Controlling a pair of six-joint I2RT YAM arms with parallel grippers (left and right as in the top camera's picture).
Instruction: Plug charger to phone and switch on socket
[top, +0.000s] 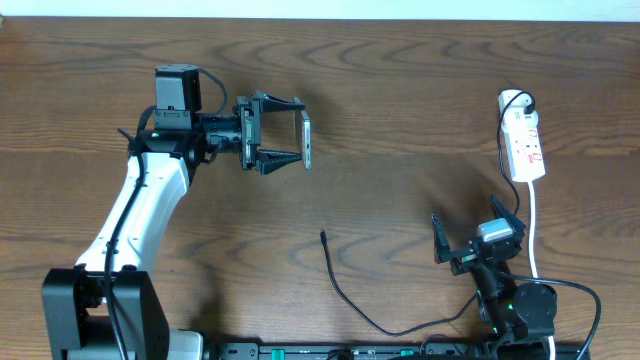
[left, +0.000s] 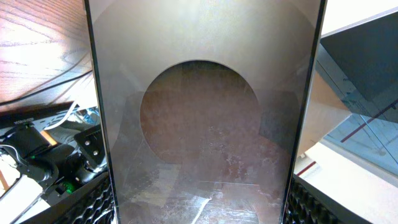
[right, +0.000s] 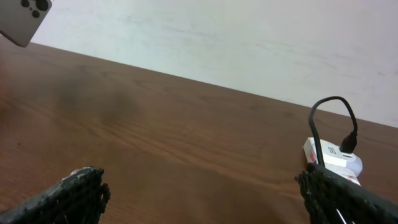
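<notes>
Wood table (top: 400, 80): left gripper (top: 297, 131) clamps the phone (top: 307, 140) up on edge, probably to expose its port. Charger (top: 345, 295) lies loose robot-side of the phone, right gripper (top: 472, 224) gapes empty beyond it, socket (top: 524, 145) far right.

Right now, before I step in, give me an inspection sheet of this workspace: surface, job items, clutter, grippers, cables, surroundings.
Surface: brown wooden table, grain showing.
Job's things: phone held on edge, raised off the wood; charger lying on the table, plug tip free; socket flat at the far right, switch state not readable.
Clutter: nothing seen.
Grippers: left gripper shut on the phone; right gripper open, empty, near the socket.
Cables: white cord runs from the socket toward the right arm's base; black lead loops into a white adapter on the socket.
Surroundings: pale wall beyond the table.
</notes>
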